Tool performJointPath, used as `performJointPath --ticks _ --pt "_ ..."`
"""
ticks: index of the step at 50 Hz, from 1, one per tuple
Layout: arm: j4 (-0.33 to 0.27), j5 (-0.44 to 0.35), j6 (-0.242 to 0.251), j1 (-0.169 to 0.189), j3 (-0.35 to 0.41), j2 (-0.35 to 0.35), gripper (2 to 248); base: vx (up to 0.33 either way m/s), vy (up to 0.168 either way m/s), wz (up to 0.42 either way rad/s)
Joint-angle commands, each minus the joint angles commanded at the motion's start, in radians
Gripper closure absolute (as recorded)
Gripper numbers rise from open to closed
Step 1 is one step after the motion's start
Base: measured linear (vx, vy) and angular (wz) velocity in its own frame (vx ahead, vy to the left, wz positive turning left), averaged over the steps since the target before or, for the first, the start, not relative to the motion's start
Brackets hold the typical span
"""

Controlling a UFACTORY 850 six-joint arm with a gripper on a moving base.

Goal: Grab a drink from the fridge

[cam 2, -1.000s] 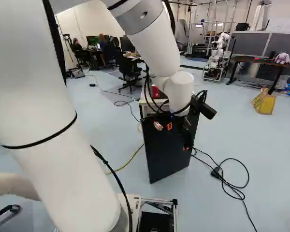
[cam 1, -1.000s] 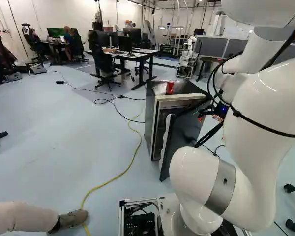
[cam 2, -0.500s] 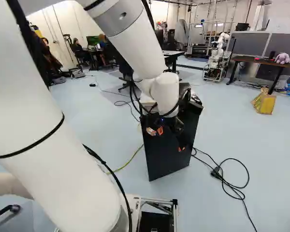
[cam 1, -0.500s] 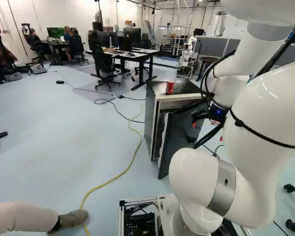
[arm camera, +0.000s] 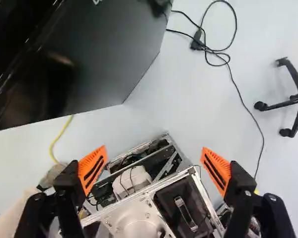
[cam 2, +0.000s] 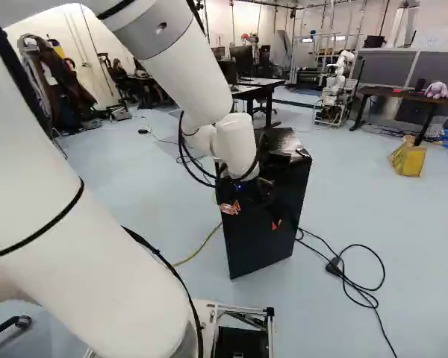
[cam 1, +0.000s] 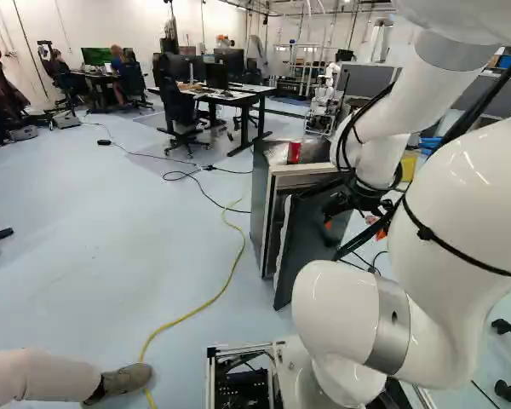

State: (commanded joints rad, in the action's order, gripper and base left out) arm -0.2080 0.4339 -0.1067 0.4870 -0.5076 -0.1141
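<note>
On the near side of the fridge (cam 1: 261,196) and to its left, a person's shoe (cam 1: 128,381) rests beside a yellow cable (cam 1: 226,286) that runs along the floor toward the fridge's left. Nearer than the fridge and to its right lies a looped black cable (cam 2: 334,266). Just in front of the fridge's door (cam 2: 261,250) hangs the pincer (cam 2: 256,215), its 2 fingers spread wide, with hold of nothing; the base's metal frame (arm camera: 121,213) shows below, between them. That door stands ajar, hiding the inside. On top of the fridge stands 1 red can (cam 1: 295,152). Beyond the fridge, to its left, 1 bench (cam 1: 243,98) carries monitors (cam 1: 230,61). Farther behind the fridge stands another robot (cam 2: 336,93).
</note>
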Motion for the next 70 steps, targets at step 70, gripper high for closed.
performJointPath --ticks 70 --pt "-0.407 -0.059 0.000 -0.074 -0.062 0.145 3 0.000 0.000 0.000"
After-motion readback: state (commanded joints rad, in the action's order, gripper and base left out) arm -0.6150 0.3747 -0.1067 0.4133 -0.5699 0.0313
